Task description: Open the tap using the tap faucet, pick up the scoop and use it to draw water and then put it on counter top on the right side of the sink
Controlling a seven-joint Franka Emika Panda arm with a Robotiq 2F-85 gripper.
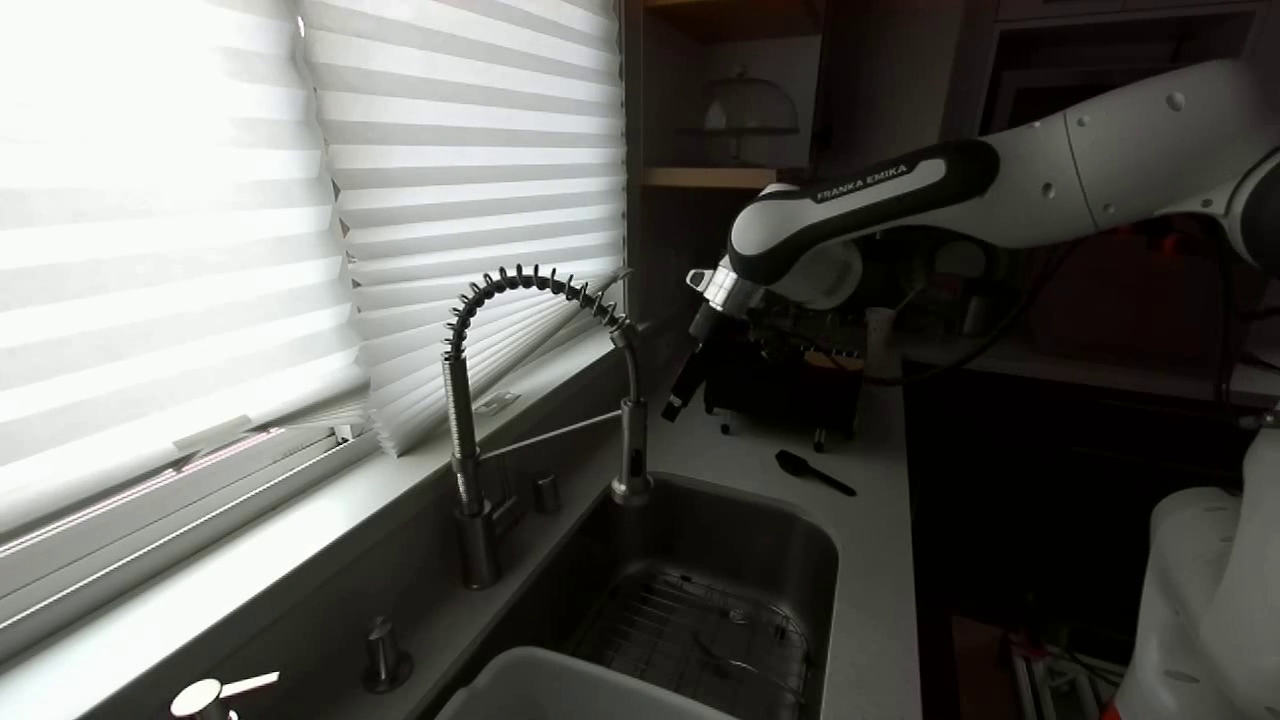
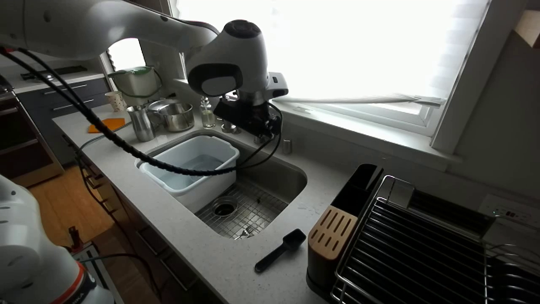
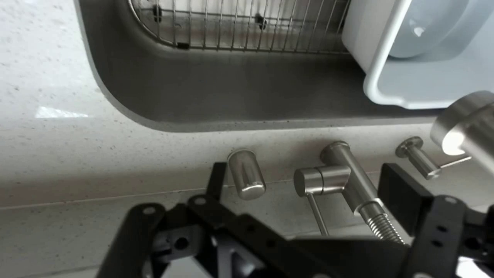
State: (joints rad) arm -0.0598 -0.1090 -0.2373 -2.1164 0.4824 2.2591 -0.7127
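Observation:
My gripper (image 3: 303, 173) stands open in the wrist view, its two black fingers wide apart with nothing held. Seen through that gap are the tap (image 3: 357, 181) and its thin lever (image 3: 317, 214), farther off and apparently untouched. In an exterior view the tap's coiled neck (image 1: 457, 400) arches over the sink (image 1: 800, 530), and the gripper hangs beyond its spray head (image 1: 632, 450). The black scoop (image 2: 280, 250) lies flat on the counter top (image 2: 177, 219) beside the sink's end, far below the gripper. No water can be made out at the spray head.
A white tub (image 2: 211, 181) fills part of the sink. Past the scoop stand a slotted wooden-topped holder (image 2: 333, 230) and a wire dish rack (image 2: 422, 236). A small metal cap (image 3: 247, 175) rises near the tap. My black cable (image 2: 168, 166) hangs across the sink.

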